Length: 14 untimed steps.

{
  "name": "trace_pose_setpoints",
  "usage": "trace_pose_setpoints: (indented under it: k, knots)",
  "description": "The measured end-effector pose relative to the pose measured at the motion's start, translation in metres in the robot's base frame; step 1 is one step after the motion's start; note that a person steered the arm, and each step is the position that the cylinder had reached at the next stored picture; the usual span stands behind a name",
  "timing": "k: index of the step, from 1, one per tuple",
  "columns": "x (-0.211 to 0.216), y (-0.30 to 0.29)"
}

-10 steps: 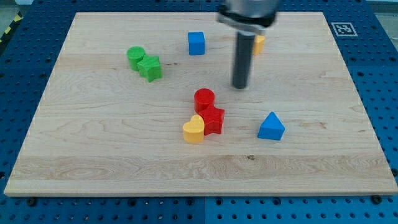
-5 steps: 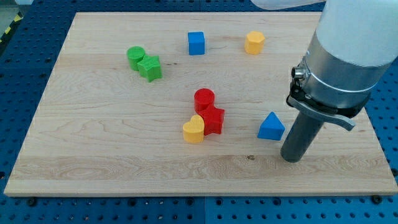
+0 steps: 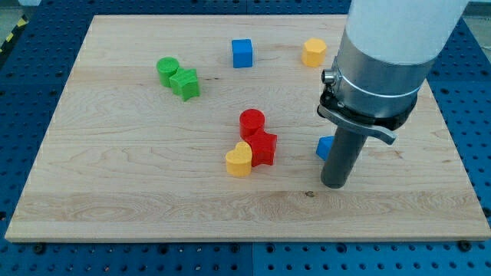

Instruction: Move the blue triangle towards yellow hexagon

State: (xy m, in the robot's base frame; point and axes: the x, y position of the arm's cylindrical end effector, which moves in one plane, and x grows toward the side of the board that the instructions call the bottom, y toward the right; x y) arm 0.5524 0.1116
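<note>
My tip (image 3: 335, 185), a bare rod with no pincer, sits below the light, rigid blue triangle (image 3: 325, 147), best pushed on its lower face toward the yellow hexagon (image 3: 313, 52).

A pale wooden table (image 3: 138, 192) fills the frame, lying on a blue perforated surface (image 3: 476, 138). There's a black-and-white marker (image 3: 422, 35) upper right, hidden behind my arm, and yellow-black striped tape (image 3: 9, 34) upper left.

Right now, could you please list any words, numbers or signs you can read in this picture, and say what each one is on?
No readable words or numbers.
A black-and-white square marker sits beside the wooden board, hidden behind my arm at the view's top right corner: a pattern, not text.
The blocks and my tip carry no labels.
</note>
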Motion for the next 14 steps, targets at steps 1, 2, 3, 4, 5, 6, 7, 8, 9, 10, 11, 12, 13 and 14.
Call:
trace_pose_setpoints:
  k: [1, 2, 3, 4, 5, 6, 7, 8, 9, 10, 11, 12, 13, 14]
  knots:
    - [-0.01, -0.01]
    - [-0.027, -0.01]
    - [-0.029, 0.017]
    - [-0.043, 0.024]
    - [-0.065, 0.024]
    - [-0.078, 0.034]
    - [-0.083, 0.056]
    - [-0.105, 0.057]
    - [-0.122, 0.057]
    - [-0.136, 0.079]
    - [-0.182, 0.082]
    - [-0.191, 0.082]
    - [-0.191, 0.106]
    - [-0.191, 0.136]
